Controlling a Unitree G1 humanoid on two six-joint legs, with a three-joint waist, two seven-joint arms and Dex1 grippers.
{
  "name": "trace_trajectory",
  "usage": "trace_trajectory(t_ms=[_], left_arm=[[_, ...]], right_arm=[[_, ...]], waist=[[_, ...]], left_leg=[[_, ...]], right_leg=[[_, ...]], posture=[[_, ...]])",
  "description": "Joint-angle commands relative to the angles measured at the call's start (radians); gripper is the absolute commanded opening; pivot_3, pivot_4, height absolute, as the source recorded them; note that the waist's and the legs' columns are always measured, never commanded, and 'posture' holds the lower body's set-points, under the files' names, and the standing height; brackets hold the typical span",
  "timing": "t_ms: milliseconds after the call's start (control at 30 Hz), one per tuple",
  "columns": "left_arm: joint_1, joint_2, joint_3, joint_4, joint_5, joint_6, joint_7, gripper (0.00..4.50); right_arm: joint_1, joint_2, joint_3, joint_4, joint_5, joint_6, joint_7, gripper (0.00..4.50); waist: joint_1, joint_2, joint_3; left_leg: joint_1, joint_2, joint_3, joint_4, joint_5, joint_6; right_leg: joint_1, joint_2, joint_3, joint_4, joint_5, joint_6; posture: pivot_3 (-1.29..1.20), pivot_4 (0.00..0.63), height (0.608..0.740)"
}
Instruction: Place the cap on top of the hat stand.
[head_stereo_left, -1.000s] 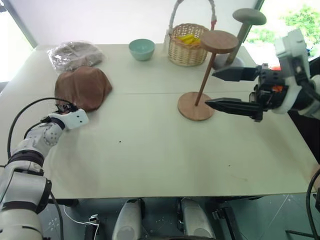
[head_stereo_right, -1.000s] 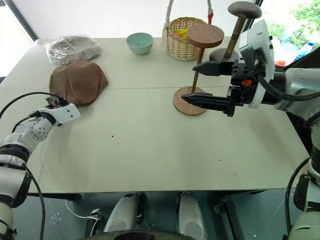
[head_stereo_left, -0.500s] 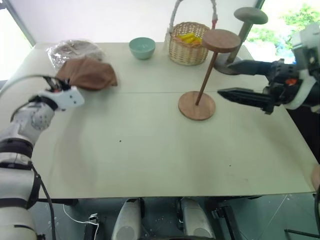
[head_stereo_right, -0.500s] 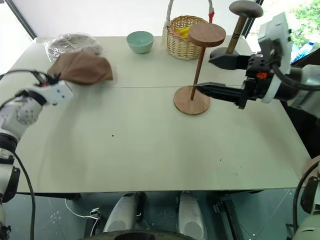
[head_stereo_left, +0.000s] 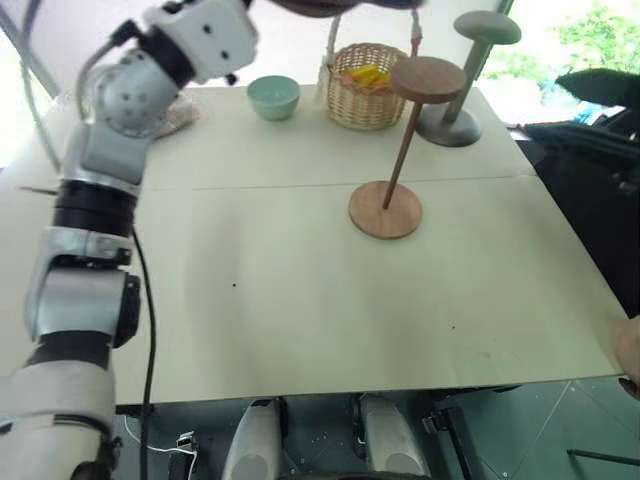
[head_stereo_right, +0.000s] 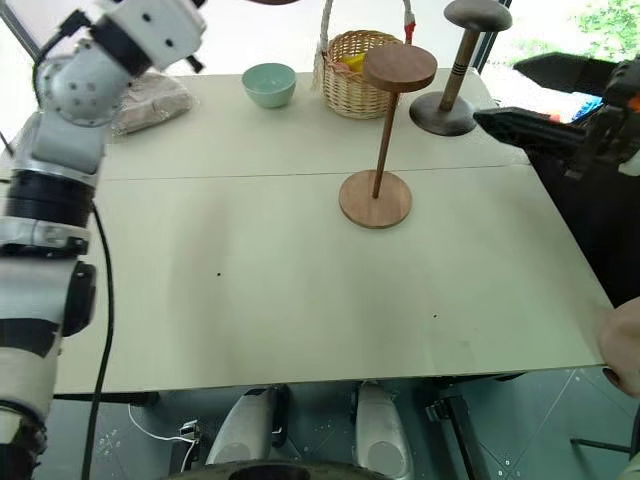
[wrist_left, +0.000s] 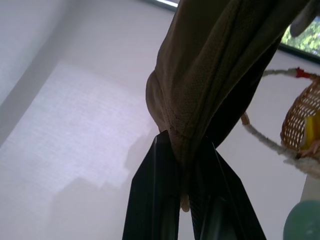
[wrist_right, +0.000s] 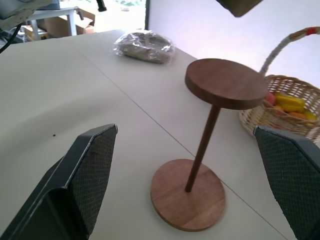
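Pincer on the left (wrist_left: 192, 200) is clamped tight on a fold of the cap (wrist_left: 220, 65), and the reddish-brown fabric hangs out past the black fingertips (wrist_left: 157, 200) in one loose, drooping drape, held high off the desk (head_stereo_left: 300, 300). That says plenty about how it handles: soft, light, floppy, nothing stiff to keep its shape, so it looks likely to sag and swing with every move of the arm. A pinch at the edge like this one seems secure enough for carrying, though the cloth will probably need to be spread over the disc rather than dropped in a bunch. From the head view the cap shows as a dark sliver at the very top edge (head_stereo_left: 340, 6), just past the raised left arm, above the woven basket (head_stereo_left: 366, 88). Over to the hat stand (head_stereo_left: 405, 150): it is upright on the desk, round top disc bare, well apart from the cap and lower. Right pincer (wrist_right: 200, 185) is wide open, its two fingers off to the right of the stand without touching it, gripping nothing. Cap is wider than that disc, so centring looks like the tricky part.
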Motion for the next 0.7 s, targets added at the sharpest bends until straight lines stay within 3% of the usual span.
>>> trace_trajectory(t_ms=[33, 400, 700], left_arm=[[-0.056, -0.047, 0.005, -0.050, -0.044, -0.002, -0.033, 0.07], [0.011, -0.151, -0.086, -0.054, 0.016, -0.066, -0.093, 0.07], [0.108, -0.162, -0.120, -0.106, 0.071, -0.045, -0.115, 0.07]], right_arm=[[-0.008, -0.012, -0.061, -0.025, 0.021, 0.003, -0.024, 4.50], [0.036, 0.031, -0.119, -0.094, 0.088, 0.032, -0.117, 4.50], [0.040, 0.038, -0.096, -0.113, 0.113, 0.025, -0.152, 4.50]], waist=[[-0.004, 0.000, 0.000], [-0.006, 0.000, 0.000], [-0.006, 0.000, 0.000]], left_leg=[[0.000, 0.000, 0.000, 0.000, 0.000, 0.000], [0.000, -0.001, 0.000, 0.000, 0.000, 0.000], [0.000, -0.001, 0.000, 0.000, 0.000, 0.000]], right_leg=[[0.000, 0.000, 0.000, 0.000, 0.000, 0.000], [0.000, 0.000, 0.002, 0.000, 0.000, 0.002], [0.000, 0.000, 0.002, 0.000, 0.000, 0.002]], posture=[[0.00, 0.150, 0.740], [0.00, 0.150, 0.740], [0.00, 0.150, 0.740]])
